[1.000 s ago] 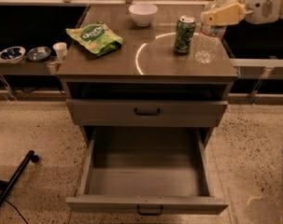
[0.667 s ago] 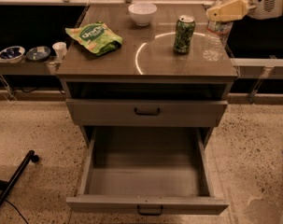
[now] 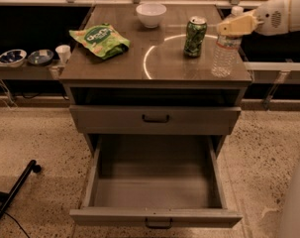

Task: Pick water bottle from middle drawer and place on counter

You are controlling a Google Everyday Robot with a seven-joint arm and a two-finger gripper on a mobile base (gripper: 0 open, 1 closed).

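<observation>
The water bottle (image 3: 224, 56), clear with a white cap, stands upright at the right edge of the counter (image 3: 159, 58), just right of the green can (image 3: 194, 36). Its base looks to be on the counter top. My gripper (image 3: 234, 26) reaches in from the right and is opening at the bottle's shoulder, just under the cap. The middle drawer (image 3: 154, 216) is pulled fully out below and nothing shows inside it. The handled drawer above it (image 3: 154, 118) is shut.
A green snack bag (image 3: 101, 40) lies at the counter's left and a white bowl (image 3: 151, 14) at its back. A side shelf on the left holds small bowls (image 3: 25, 57) and a white cup (image 3: 63, 52). A black leg (image 3: 16, 192) lies on the floor at lower left.
The gripper has carried the bottle slightly right and then down, so that its base now meets the counter. The can, bag, bowl and drawers have not moved.
</observation>
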